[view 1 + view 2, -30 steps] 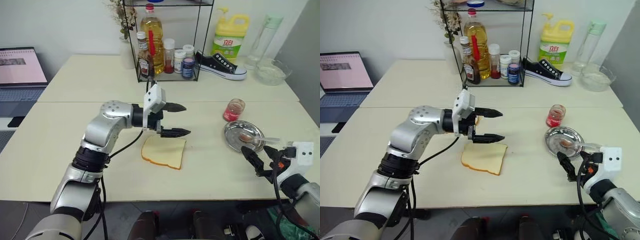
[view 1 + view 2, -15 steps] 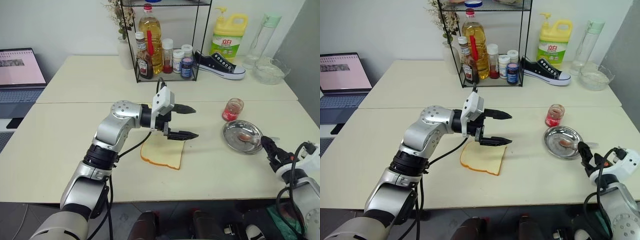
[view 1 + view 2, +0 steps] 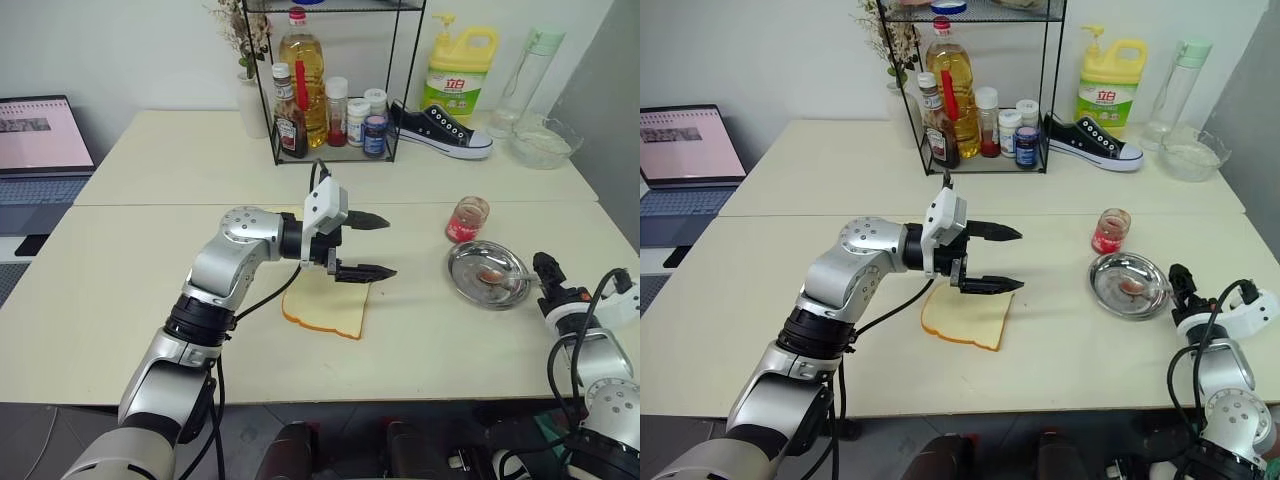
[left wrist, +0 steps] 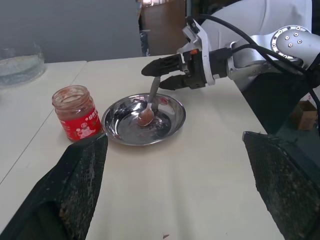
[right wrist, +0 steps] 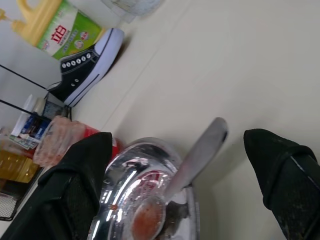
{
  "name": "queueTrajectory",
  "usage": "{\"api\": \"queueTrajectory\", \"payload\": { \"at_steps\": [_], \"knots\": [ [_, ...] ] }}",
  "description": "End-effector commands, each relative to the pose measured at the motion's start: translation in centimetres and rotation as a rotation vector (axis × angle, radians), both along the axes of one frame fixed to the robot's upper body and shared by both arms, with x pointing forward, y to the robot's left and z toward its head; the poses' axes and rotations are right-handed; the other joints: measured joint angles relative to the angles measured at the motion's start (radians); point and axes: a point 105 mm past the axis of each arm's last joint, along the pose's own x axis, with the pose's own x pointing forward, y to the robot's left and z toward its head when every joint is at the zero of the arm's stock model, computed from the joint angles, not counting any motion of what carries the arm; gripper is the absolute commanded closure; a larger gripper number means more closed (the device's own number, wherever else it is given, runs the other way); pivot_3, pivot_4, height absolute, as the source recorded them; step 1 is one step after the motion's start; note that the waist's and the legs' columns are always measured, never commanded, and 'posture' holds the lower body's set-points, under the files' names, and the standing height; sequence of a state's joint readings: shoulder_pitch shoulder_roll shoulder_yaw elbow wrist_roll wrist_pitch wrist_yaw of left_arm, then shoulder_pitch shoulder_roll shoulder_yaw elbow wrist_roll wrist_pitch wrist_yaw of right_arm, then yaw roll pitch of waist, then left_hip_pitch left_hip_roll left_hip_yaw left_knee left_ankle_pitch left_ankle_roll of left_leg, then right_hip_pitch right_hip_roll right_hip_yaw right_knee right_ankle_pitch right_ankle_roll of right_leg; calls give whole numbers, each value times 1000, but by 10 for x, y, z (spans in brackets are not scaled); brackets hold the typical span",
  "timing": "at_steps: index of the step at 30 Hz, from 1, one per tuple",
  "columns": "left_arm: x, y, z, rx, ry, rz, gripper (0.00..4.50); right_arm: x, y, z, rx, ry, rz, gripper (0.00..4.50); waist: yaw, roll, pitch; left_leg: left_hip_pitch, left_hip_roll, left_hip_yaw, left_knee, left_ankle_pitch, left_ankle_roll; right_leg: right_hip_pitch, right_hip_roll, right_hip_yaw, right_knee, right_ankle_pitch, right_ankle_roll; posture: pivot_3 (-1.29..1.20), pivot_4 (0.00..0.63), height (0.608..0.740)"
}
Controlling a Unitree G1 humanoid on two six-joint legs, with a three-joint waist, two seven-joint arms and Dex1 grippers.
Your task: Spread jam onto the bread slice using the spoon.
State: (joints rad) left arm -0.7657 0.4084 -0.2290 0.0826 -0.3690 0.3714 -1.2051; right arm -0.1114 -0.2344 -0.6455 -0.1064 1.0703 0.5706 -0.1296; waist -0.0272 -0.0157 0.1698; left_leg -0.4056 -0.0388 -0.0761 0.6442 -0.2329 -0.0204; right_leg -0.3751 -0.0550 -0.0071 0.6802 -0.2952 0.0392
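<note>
The left claw (image 3: pixel 372 246) hovers wide open and empty above the bread slice (image 3: pixel 327 304) on the tabletop (image 3: pixel 120 290). The right claw (image 4: pixel 161 74) is open astride the handle of the spoon (image 4: pixel 148 107), whose bowl rests in the steel dish (image 4: pixel 172 119) beside the jam (image 4: pixel 75 113) jar

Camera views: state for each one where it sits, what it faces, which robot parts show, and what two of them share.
Left and right eye views: head camera, looking forward and down over the cream table; left gripper open above the square white bread slice, right gripper at the round steel dish.
Left wrist view: faces the dish, the small silvery spoon and the clear glass jam jar; own fingers frame it.
Right wrist view: open fingers flank the spoon handle.
Shared: both wrist views show dish, spoon, jar.
</note>
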Motion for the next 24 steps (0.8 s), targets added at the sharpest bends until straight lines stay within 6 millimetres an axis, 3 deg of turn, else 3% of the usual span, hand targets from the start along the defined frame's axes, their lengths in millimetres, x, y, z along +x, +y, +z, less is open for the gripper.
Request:
{"api": "queueTrajectory", "payload": {
  "at_steps": [1,10,11,14,24],
  "knots": [
    [-4,0,13,-25,-48,-3,26,5,-5,15,-35,-58,-2,0,0,0,0,0,0,0,0,0,0,0,0,0,0,0,0,0,150,740],
    [-5,-1,15,-26,-50,-4,26,24,-5,16,-20,-86,21,0,-1,1,0,0,0,0,0,0,0,0,0,0,0,0,0,0,150,740],
    [-5,-1,15,-26,-51,-3,8,24,-5,16,-20,-87,20,182,-1,1,0,0,0,0,0,0,0,0,0,0,0,0,0,0,150,740],
    [-5,-1,17,-26,-54,0,0,26,-6,15,-22,-91,21,875,0,1,0,0,0,0,0,0,0,0,0,0,0,0,0,0,150,740],
    [-4,-2,18,-32,-58,7,0,28,-13,17,-24,-112,-7,4440,0,1,0,0,0,1,0,0,0,0,0,1,0,0,0,0,150,740]
  ]
}}
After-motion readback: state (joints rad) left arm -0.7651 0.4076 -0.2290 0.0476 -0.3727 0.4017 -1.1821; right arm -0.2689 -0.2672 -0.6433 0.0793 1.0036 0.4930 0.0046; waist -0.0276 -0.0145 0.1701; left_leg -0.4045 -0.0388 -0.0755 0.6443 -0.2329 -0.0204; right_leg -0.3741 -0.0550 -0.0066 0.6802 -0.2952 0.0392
